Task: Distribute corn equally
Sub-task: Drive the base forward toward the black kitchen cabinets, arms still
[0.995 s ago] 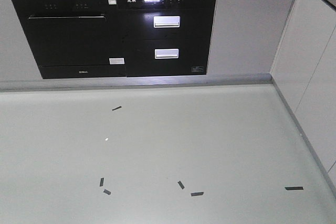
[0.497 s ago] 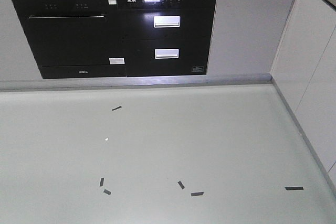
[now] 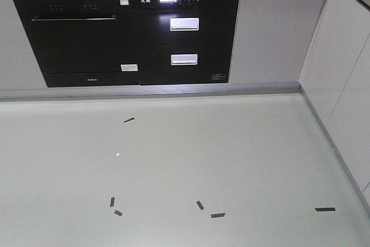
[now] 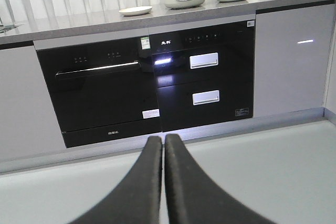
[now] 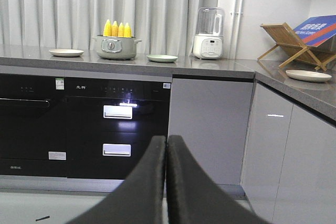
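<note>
Closed, holding nothing: left gripper (image 4: 164, 139), right gripper (image 5: 166, 139); corn (image 5: 117, 29) stands in pot (image 5: 116, 47) (on counter (image 5: 210, 67)).

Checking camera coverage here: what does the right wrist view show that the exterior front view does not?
Only the right wrist view: corn standing in a pot on the counter, plates, a blender, and the shut right gripper. Only the front view: the open floor with its scattered black tape marks. Both: the black oven fronts, the white drawer handles and the grey cabinet door.
</note>
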You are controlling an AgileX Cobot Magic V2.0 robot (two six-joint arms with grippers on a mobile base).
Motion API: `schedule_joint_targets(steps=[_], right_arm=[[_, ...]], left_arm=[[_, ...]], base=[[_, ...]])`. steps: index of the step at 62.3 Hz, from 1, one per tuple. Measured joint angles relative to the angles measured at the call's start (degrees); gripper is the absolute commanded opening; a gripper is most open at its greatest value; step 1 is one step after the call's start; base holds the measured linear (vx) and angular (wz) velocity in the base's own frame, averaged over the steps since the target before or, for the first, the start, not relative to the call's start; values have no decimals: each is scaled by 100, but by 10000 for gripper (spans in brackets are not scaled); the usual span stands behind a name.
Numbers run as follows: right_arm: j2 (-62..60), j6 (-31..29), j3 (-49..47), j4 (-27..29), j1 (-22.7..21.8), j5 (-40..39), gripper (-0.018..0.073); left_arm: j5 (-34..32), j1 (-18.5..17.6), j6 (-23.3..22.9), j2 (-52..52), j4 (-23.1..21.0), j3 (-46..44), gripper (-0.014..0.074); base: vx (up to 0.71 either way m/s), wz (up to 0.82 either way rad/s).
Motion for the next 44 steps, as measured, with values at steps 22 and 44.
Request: schedule_joint_targets(steps=[22, 44], right_arm=[[0, 0, 0, 0, 0, 0, -4], [0, 0, 0, 0, 0, 0, -4]], left_arm=[[0, 0, 0, 0, 0, 0, -6], [0, 0, 0, 0, 0, 0, -6]], base=[[4, 0], [7, -1]])
